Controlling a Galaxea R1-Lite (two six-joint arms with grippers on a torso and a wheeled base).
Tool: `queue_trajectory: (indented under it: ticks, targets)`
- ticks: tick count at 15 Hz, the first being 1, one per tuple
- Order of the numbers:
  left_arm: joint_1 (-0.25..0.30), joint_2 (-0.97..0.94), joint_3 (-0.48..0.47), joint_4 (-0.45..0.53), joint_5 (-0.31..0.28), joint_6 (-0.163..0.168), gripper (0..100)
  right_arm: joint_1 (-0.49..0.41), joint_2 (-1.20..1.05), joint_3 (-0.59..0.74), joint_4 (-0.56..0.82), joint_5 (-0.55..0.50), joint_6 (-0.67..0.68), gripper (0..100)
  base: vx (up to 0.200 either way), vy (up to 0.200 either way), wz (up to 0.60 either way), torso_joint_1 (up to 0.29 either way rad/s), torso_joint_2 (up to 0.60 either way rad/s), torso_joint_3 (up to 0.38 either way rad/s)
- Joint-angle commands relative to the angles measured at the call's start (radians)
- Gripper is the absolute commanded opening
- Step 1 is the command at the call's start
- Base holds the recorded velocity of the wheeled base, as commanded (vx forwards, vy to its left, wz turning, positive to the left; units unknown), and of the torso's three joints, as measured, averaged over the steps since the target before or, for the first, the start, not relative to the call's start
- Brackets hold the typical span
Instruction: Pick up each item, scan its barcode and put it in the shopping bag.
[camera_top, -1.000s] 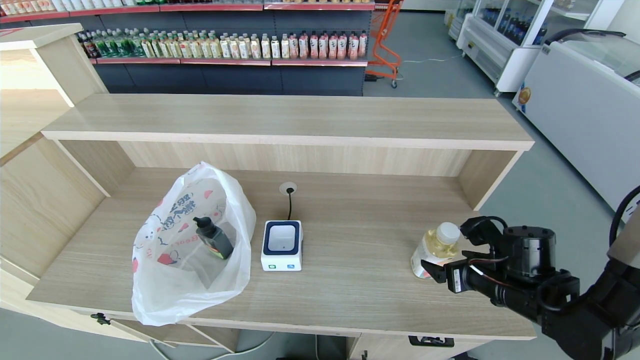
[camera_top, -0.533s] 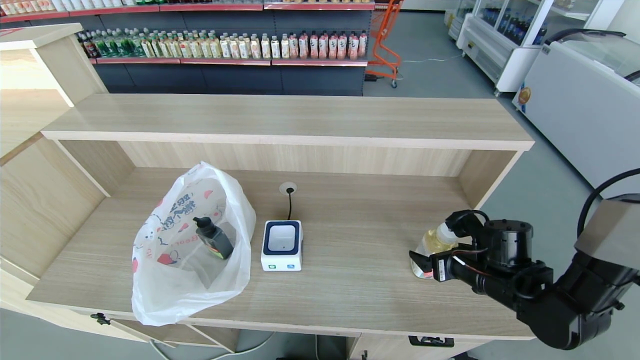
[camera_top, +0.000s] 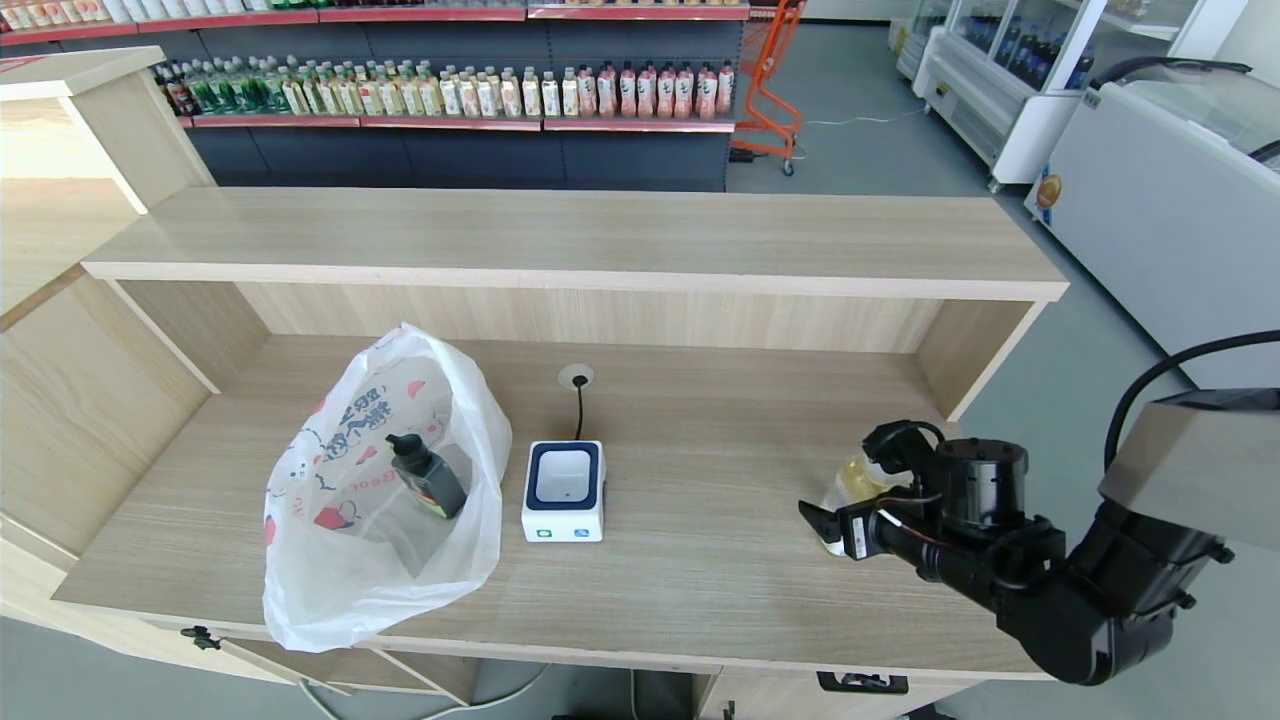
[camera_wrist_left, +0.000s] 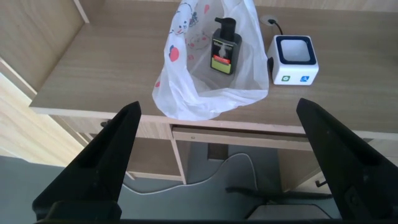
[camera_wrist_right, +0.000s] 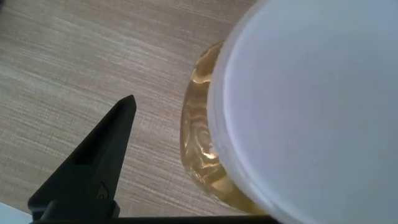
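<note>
The fingers (camera_top: 816, 517) of the right gripper (camera_top: 842, 478) are spreading wide on either side of the drink bottle (camera_top: 846, 494), which is standing upright at the right end of the desk (camera_top: 700, 430); whether they are touching it I cannot tell. The arm is reaching in low from the right. A black pump bottle (camera_top: 428, 478) is already sitting in the shopping bag (camera_top: 300, 590) beside the scanner (camera_top: 564, 490), so lifting, scanning and bagging this bottle are probably what is remaining. The left gripper (camera_wrist_left: 219, 106) is hanging wide open off the desk's near edge.

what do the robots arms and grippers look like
Both are matte black. The right gripper has a round motor housing, thin red and white wires, a looping black cable and a grey boxy link behind. The left gripper shows two tapered wedge fingers.
</note>
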Motion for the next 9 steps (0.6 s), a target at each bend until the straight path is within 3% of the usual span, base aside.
queue_trajectory:
  ticks: [1, 6, 7, 9]
  targets:
    - [0.000, 0.000, 0.000, 0.000, 0.001, 0.000, 100, 0.002, 0.039, -0.025, -0.024, 0.002, -0.001, 100, 0.000, 0.000, 0.00, 0.000, 0.00, 0.000]
    - [0.000, 0.000, 0.000, 0.000, 0.001, 0.000, 100, 0.002, 0.065, -0.097, -0.038, 0.010, 0.004, 100, 0.000, 0.000, 0.00, 0.000, 0.00, 0.000]
    - [0.000, 0.000, 0.000, 0.000, 0.001, 0.000, 100, 0.002, 0.065, -0.102, -0.038, 0.011, 0.002, 0, 0.000, 0.000, 0.00, 0.000, 0.00, 0.000]
    - [0.000, 0.000, 0.000, 0.000, 0.001, 0.000, 100, 0.002, 0.071, -0.109, -0.038, 0.016, 0.001, 0, 0.000, 0.000, 0.00, 0.000, 0.00, 0.000]
